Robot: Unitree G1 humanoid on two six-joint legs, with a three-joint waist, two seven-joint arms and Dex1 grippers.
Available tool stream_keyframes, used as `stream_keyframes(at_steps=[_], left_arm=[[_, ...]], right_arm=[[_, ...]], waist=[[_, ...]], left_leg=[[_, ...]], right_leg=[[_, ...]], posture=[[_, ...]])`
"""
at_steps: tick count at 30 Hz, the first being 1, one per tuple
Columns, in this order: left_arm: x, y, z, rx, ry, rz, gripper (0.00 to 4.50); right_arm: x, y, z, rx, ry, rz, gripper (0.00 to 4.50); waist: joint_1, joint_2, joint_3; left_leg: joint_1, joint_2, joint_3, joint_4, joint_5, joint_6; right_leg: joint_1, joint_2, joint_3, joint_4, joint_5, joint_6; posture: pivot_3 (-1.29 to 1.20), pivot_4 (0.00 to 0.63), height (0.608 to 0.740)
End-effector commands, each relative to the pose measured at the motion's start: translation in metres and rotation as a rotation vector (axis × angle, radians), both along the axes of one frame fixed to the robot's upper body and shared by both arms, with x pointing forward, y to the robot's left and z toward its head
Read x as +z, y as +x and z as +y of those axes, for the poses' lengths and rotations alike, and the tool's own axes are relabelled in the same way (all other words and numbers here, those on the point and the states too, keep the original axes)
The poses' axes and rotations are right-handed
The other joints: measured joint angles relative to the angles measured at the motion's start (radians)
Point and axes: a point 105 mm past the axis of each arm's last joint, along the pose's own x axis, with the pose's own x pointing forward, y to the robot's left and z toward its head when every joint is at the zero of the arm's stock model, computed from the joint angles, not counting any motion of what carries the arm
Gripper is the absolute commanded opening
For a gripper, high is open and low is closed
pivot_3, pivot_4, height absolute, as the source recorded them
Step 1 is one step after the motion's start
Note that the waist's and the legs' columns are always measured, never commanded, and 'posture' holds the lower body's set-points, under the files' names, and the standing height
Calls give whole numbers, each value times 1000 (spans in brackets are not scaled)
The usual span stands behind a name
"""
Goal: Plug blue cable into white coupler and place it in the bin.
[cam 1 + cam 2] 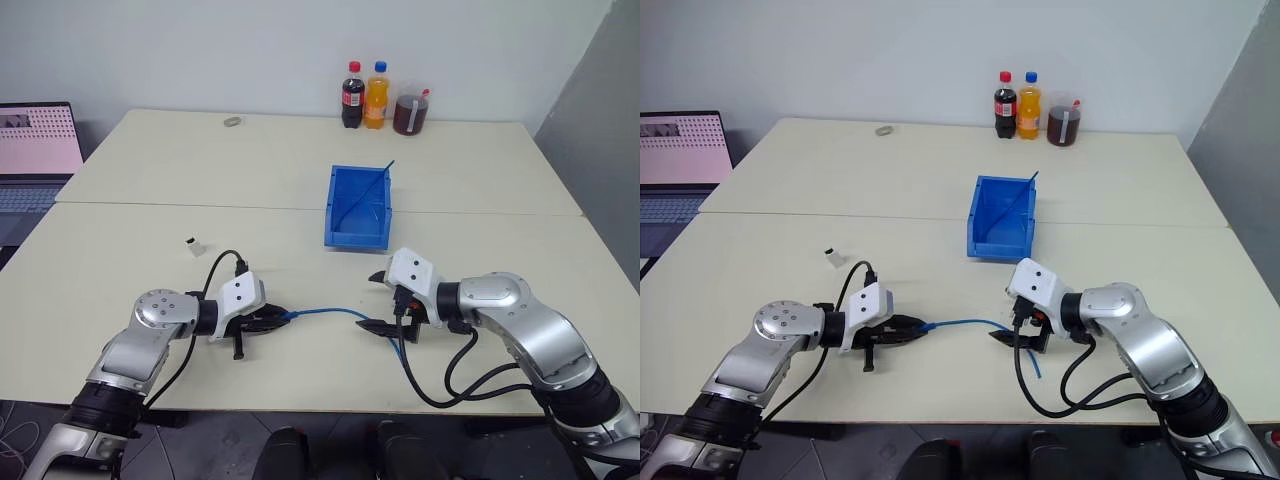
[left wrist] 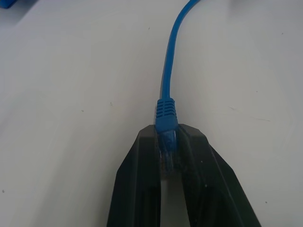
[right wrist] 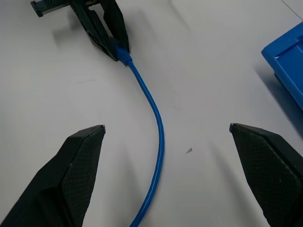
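Nearest us, left gripper (image 1: pixel 268 321) has its 2 fingers clamped tight on the plug end of the blue cable (image 1: pixel 325 312), with the plug pointing back into the gripper and the cable sticking out. Cable lies on the table (image 1: pixel 150 180) running toward the right gripper (image 1: pixel 385 301), whose 2 fingers (image 3: pixel 78 156) stand wide apart, straddling the cable, holding nothing. We read that as a handover done or a regrip pending. Farther left, white coupler (image 1: pixel 193 245) sits alone, untouched. Beyond, the bin (image 1: pixel 358 207) waits with a thin rod in it.
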Motion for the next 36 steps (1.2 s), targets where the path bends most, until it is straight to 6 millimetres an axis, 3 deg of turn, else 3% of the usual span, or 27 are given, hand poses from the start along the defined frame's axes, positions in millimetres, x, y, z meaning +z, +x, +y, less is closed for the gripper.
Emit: stream_keyframes(at_steps=[1,5,12,20,32,36], left_arm=[[-13,-4,9,50,19,59,285],[-2,-5,0,33,-45,62,280],[53,-3,-43,-3,-350,109,280],[104,-3,-70,-27,-625,200,279],[119,-13,-74,-61,-749,297,279],[121,-16,-77,-72,-760,302,279]], right_arm=[[15,-9,-3,11,66,-19,4500],[23,-22,-6,14,155,26,4500],[31,-53,-7,68,281,124,4500],[26,-47,-4,-101,552,278,4500],[49,-25,3,-136,811,365,4500],[64,-14,18,-93,869,385,4500]], waist=[[-1,0,0],[-2,0,0],[0,-1,1],[-11,-2,1],[-12,-2,1],[-15,-2,1]], left_leg=[[0,0,0,0,0,0],[0,0,0,0,0,0],[-3,0,-1,0,0,0],[-2,0,-2,0,0,0],[-2,0,-2,0,0,0],[-2,0,-2,0,0,0]], right_leg=[[0,0,0,0,0,0],[0,0,1,0,0,0],[-1,0,0,-1,0,1],[0,2,1,-1,0,1],[-1,1,3,-1,0,1],[-1,1,4,-1,0,1]], posture=[[0,150,740],[0,150,740],[0,150,740],[0,150,740],[0,150,740],[0,150,740]])
